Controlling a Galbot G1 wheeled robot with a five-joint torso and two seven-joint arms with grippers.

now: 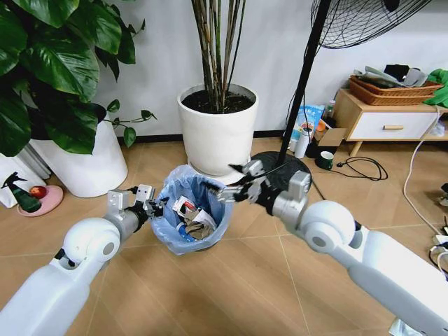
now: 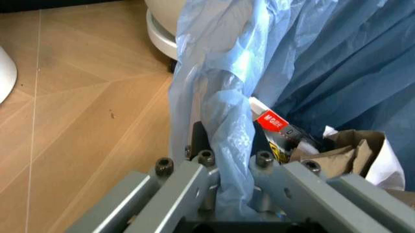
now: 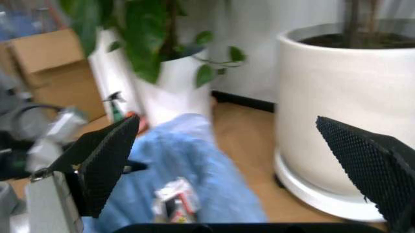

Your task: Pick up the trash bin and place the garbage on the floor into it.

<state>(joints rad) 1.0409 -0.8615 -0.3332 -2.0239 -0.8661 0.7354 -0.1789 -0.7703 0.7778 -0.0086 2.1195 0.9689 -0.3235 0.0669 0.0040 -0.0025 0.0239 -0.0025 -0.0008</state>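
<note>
The trash bin (image 1: 190,210), lined with a crinkly light-blue bag, is seen on the floor (image 1: 245,280) in front of the robot, just ahead of a large white plant pot (image 1: 218,129). Garbage (image 1: 192,217) is held inside it: crumpled brown and white paper and a piece with a red label, seen more closely in the left wrist view (image 2: 337,155).

The left arm is stretched forward and slightly inward, so that the left gripper (image 1: 152,207) is brought to the bin's left rim. Its jaws are closed on the rim, with a fold of the blue bag (image 2: 227,145) pinched between them, as is shown in the left wrist view.

The right arm is reached forward from the right, bent at the elbow, and the right gripper (image 1: 234,187) is held above the bin's right edge without touching it. Its black textured fingers (image 3: 107,160) are spread wide apart, and nothing is held between them.

A second white pot (image 1: 80,164) with broad green leaves is stood to the left, and the black base of a standing fan (image 1: 276,168) is seen just behind the right gripper.
</note>
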